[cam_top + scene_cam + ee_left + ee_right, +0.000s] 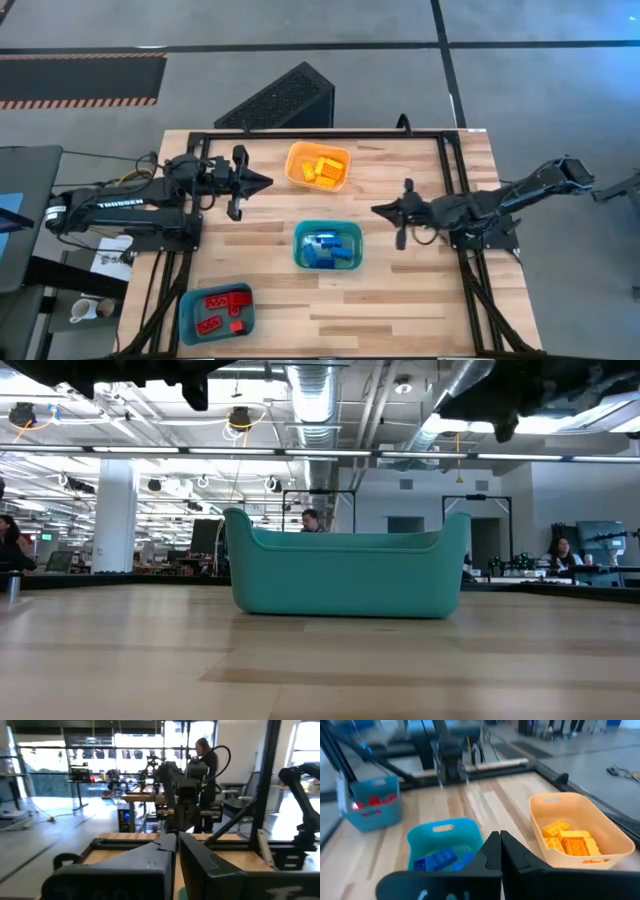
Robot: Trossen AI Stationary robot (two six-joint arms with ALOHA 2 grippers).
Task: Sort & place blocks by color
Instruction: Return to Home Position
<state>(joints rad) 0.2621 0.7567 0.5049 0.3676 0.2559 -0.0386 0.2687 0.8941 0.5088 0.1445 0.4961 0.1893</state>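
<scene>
Fingers (150, 862) of the left gripper (266, 181) and right gripper (377, 209) are pressed together, empty. Yellow blocks (322, 170) lie in the orange bin (290, 165), blue blocks (325, 252) in the teal bin (297, 245), red blocks (213, 300) in the blue bin (185, 315) (sorting looks finished). Retract both arms high, clear of bin rims.

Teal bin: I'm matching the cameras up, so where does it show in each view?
High view: teal bin mid-table, nearer the right gripper than the left gripper.
Low view: centre, side-on.
Left wrist view: not made out.
Right wrist view: just beyond the right gripper, holding blue blocks.
Shared landmark: orange bin, in the high and right wrist views.
</scene>
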